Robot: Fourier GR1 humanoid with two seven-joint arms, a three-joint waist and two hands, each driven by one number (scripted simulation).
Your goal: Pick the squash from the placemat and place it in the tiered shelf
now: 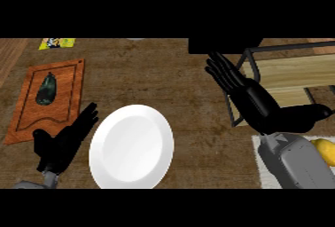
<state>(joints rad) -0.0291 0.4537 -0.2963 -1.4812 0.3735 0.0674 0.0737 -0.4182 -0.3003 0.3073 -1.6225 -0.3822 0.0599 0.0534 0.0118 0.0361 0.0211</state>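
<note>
A brown, rough-grained wooden table (163,71) seen from above. At the lower right edge, a smooth yellow squash (325,150) lies on a pale placemat (260,175), partly hidden by the right forearm. The right hand (252,95) is released, fingers straight, beside a dark-framed shelf (294,71) with light wood boards, upper right. The left hand (62,142), lower left, is released too, beside a glossy white oval plate (131,146).

The counter (196,88) is mottled brown, the plate (131,146) white, the board (65,91) reddish-orange under a dark green vegetable (46,88), the squash (325,150) yellow, the shelf (294,71) pale wood framed black.
</note>
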